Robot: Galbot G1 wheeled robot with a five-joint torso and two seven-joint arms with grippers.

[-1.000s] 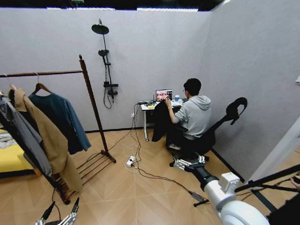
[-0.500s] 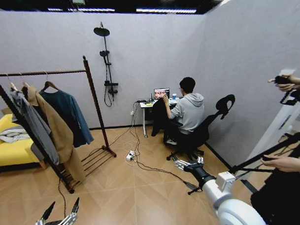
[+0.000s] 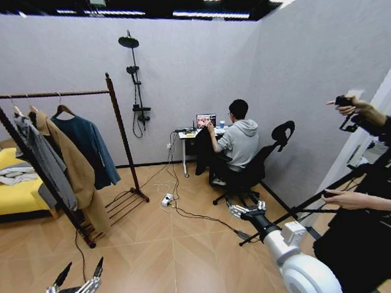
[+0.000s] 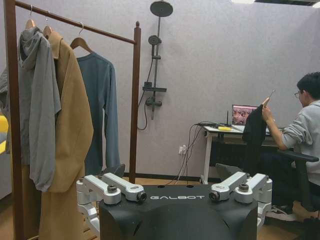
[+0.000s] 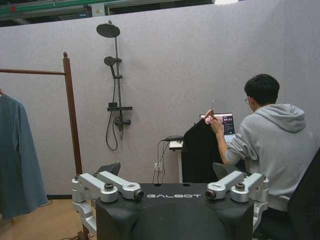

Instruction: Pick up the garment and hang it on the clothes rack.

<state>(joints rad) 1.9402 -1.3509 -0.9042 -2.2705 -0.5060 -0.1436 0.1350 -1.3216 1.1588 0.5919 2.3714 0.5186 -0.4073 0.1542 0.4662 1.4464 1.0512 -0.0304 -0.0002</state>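
The teal-blue garment (image 3: 89, 147) hangs on a wooden hanger from the top bar of the dark wooden clothes rack (image 3: 121, 133), at the left of the room. The left wrist view shows the garment (image 4: 102, 100) beside the rack's post (image 4: 134, 100). It also appears in the right wrist view (image 5: 15, 160). My left gripper (image 3: 78, 282) is low at the front left, open and holding nothing, well short of the rack. My right gripper (image 3: 246, 211) reaches forward over the floor at the right, open and holding nothing. Both wrist views show the jaws spread wide, left (image 4: 172, 172) and right (image 5: 167, 170).
A tan coat (image 3: 71, 170) and a grey garment (image 3: 45, 164) hang left of the teal one. A yellow sofa (image 3: 11, 198) stands behind the rack. Cables (image 3: 185, 214) run across the floor. A seated person at a desk (image 3: 237, 142) holds a black garment (image 5: 200, 150). Tripod legs (image 3: 300, 213) cross the right side.
The head camera has turned, so the whole scene shifted in the picture. A person with a hand-held device came further into view at the right edge. The left arm keeps the same pose; the right arm has moved a little.
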